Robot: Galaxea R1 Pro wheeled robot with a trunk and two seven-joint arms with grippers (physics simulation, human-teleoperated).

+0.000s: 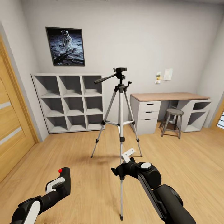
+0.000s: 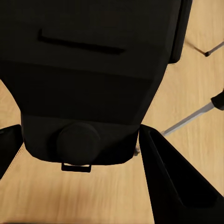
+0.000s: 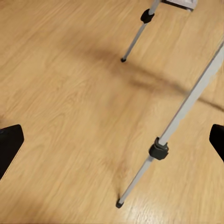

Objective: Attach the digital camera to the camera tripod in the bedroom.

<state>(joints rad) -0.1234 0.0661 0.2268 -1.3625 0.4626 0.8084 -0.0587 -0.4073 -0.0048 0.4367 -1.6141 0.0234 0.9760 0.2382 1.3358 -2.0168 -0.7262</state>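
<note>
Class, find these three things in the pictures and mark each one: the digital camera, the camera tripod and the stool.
digital camera (image 2: 88,70), left wrist view, on its black body.
camera tripod (image 1: 120,112), head view, on its centre column.
stool (image 1: 173,111), head view, on its round seat.

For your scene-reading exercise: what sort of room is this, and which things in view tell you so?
Probably a home study or bedroom corner: white cube shelves against a pale wall, a desk with a stool, a framed astronaut poster, and a wood floor.

Camera tripod (image 1: 120,124) stands on floor (image 1: 186,155) mid-room; cube shelves (image 1: 70,102) behind-left, counter (image 1: 169,96) behind-right, stool (image 1: 172,122) before counter.
</note>
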